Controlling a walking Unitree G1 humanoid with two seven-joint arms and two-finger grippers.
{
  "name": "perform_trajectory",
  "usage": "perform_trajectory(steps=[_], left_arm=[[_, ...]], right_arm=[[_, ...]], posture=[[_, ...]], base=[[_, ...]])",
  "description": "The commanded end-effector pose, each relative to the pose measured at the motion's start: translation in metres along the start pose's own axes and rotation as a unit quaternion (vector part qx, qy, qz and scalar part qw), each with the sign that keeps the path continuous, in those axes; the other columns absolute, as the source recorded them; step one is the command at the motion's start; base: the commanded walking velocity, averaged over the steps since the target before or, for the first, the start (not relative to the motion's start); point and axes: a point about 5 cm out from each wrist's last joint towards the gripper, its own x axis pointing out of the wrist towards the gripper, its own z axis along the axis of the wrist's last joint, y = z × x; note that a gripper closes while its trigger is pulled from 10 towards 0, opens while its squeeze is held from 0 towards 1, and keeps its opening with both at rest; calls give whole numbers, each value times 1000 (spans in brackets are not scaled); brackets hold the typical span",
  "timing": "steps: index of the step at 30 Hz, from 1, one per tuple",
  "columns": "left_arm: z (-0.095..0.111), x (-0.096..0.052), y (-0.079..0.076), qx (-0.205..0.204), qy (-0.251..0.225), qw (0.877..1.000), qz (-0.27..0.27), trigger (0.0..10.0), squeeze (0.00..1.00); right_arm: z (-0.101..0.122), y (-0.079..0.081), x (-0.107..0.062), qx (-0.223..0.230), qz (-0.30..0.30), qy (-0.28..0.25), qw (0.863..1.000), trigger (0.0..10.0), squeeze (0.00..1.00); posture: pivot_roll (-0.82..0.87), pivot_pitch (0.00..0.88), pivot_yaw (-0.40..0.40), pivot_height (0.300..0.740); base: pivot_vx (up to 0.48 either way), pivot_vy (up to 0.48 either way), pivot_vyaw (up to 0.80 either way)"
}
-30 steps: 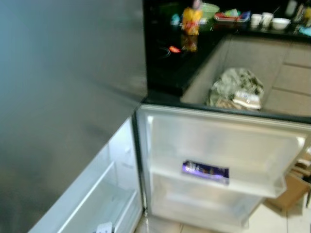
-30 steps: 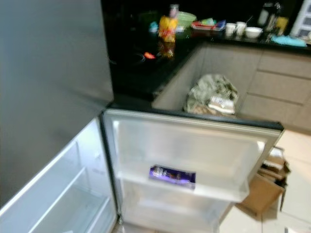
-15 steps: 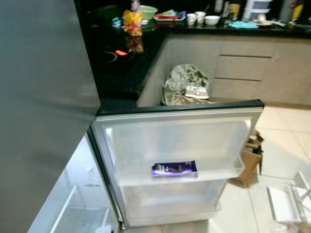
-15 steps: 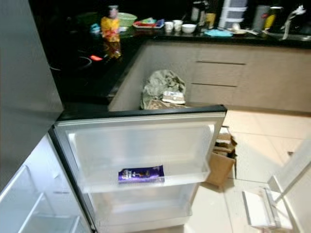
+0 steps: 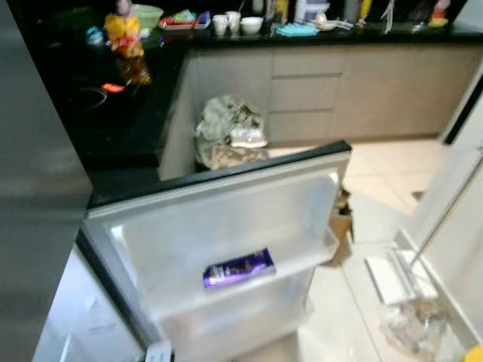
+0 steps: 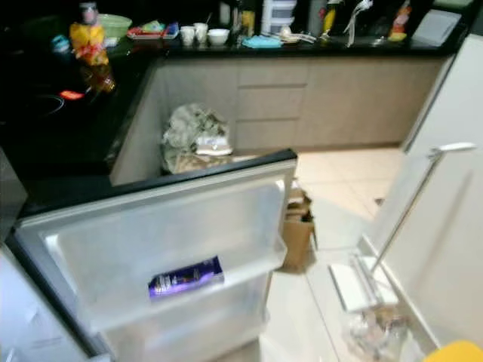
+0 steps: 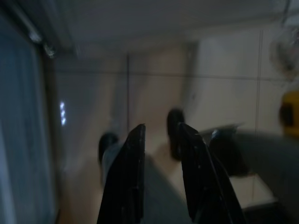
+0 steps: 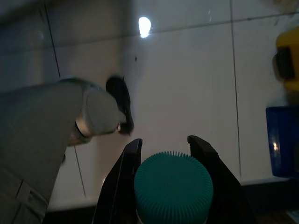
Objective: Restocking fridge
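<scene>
While above pale floor tiles, green-capped bottle [image 8: 173, 185] clamped between right gripper [image 8: 164, 144] fingers.

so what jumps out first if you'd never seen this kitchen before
The open fridge door dominates the head views, its shelves bare except for one purple packet lying flat on the upper shelf. In the right wrist view, the right gripper is clamped on a teal ribbed cap above pale floor tiles.
</scene>
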Motion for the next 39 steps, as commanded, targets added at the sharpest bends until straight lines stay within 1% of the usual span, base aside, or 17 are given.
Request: perform_trajectory(steps=[1,9,14,16,18,19,22,23,24,26,27,28,30,32,33,35,39], left_arm=[[-3,-1,2,2,6,1000,3,10000,0],[-2,-1,2,3,5,1000,1,10000,0],[4,2,-6,7,-10,1000,-25,10000,0],[8,4,-10,14,-16,999,-41,10000,0],[11,5,-15,35,-16,997,-61,10000,0],[11,5,-15,35,-16,997,-61,10000,0],[18,8,-22,63,-24,994,-82,10000,0],[22,9,-24,68,-30,993,-88,10000,0],[22,9,-24,68,-30,993,-88,10000,0],[31,12,-30,74,-45,991,-102,10000,0],[35,13,-34,78,-53,989,-111,10000,0],[35,13,-34,78,-53,989,-111,10000,0],[42,15,-38,89,-62,987,-116,10000,0],[44,16,-40,88,-64,986,-124,10000,0],[44,16,-40,88,-64,986,-124,10000,0],[45,17,-43,90,-61,986,-130,10000,0],[42,17,-44,92,-53,985,-134,10000,0]], right_arm=[[1,1,0,9,-2,-4,1000,10000,0],[5,-1,0,5,-5,-11,1000,10000,0],[9,-7,0,3,-20,-18,1000,10000,0],[11,-12,-1,-10,-34,-20,999,10000,0],[18,-24,-3,-21,-68,-28,997,10000,0],[18,-24,-3,-21,-68,-28,997,10000,0],[36,-45,-7,30,-115,-65,991,10000,0],[44,-50,-8,38,-121,-80,989,10000,0],[44,-50,-8,38,-121,-80,989,10000,0],[60,-55,-10,37,-121,-107,986,10000,0],[68,-55,-10,33,-116,-120,985,10000,0],[68,-55,-10,33,-116,-120,985,10000,0],[81,-53,-10,22,-107,-137,984,10000,0],[87,-49,-9,12,-101,-145,984,10000,0],[87,-49,-9,12,-101,-145,984,10000,0],[94,-40,-7,-5,-83,-154,985,10000,0],[95,-30,-4,-19,-65,-154,986,10000,0]], posture=[[-77,26,13,740],[-78,26,12,740],[-79,29,11,740],[-79,29,11,740],[-79,32,9,740],[-79,32,9,740],[-77,33,8,740],[-77,33,8,740],[-77,33,8,740],[-77,33,8,740],[-83,34,7,740],[-83,34,7,740],[-86,32,6,740],[-86,32,6,740],[-86,32,6,740],[-86,32,6,740],[-85,34,7,740]], base=[[0,0,0],[0,0,0],[0,0,0],[0,0,0],[0,0,0],[0,0,0],[0,0,0],[0,0,0],[0,0,0],[0,0,0],[0,0,0],[0,0,0],[0,0,0],[0,0,0],[0,0,0],[0,-424,0],[0,-469,0]])
